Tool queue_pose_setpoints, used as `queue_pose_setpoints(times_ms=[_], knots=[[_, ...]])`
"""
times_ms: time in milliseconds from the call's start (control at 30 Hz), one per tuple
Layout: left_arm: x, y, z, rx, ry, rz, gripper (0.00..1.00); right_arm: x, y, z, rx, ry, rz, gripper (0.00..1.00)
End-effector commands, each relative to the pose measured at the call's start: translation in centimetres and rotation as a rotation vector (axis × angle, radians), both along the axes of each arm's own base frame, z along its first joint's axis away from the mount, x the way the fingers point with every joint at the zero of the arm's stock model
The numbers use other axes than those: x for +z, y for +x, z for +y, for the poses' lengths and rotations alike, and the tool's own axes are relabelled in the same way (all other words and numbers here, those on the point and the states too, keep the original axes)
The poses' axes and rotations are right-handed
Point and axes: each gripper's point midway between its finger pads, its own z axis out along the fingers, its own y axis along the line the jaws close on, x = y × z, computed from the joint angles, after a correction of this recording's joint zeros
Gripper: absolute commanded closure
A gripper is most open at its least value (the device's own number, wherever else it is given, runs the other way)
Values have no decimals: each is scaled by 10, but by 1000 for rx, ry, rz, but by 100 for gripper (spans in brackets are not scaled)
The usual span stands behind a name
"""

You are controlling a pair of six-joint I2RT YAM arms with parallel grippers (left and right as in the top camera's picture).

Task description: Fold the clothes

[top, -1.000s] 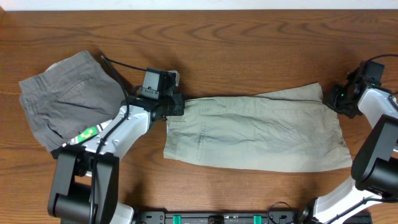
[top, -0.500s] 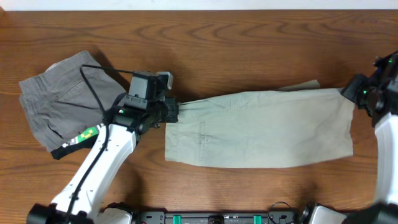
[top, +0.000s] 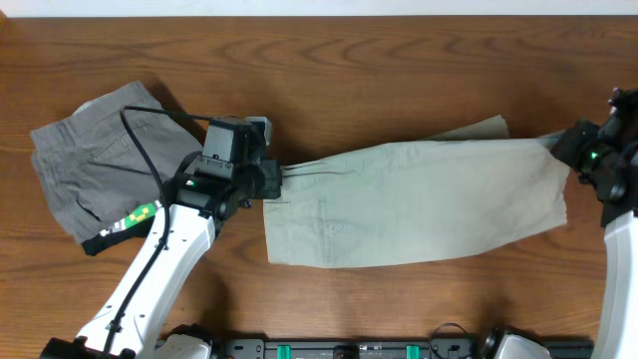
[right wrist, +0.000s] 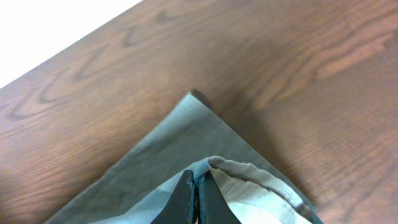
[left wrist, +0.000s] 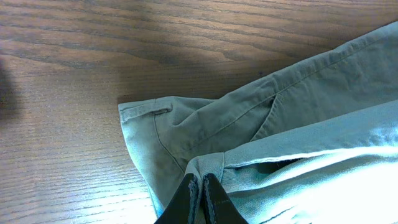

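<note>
Clothes point(top: 419, 204) stretched tauter; right arm point(top: 620, 204) cut off by frame.

Left arm point(top: 164, 254): white links, black joints, a green marking point(top: 142, 211), a black cable point(top: 164, 114) looping to a black wrist box point(top: 229, 142). Right arm point(top: 620, 239): white link, black wrist with a green light point(top: 595, 155). Jaws: slim, black, tapered, on both arms.

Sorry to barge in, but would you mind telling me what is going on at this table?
Two robot arms are working on the khaki-green shorts. The left end effector is shut on one end and the right end effector on the opposite end, so the garment is held stretched over the wooden table. The darker grey shorts lie off to the side, by the left arm.
</note>
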Motion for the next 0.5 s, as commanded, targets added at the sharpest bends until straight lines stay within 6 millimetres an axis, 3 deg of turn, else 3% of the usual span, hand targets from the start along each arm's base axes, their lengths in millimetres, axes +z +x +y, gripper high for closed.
queue_pose_setpoints(times_ms=[0,67,167,467], knots=[[2,2,5,11,28,-17,94,62,-2,5,17,-40,-159,99],[2,2,5,11,28,-17,94,79,-4,5,12,-58,-191,99],[2,2,5,11,28,-16,94,86,-5,5,13,-59,-196,99],[2,2,5,11,28,-16,94,62,2,2,11,-31,-119,99]])
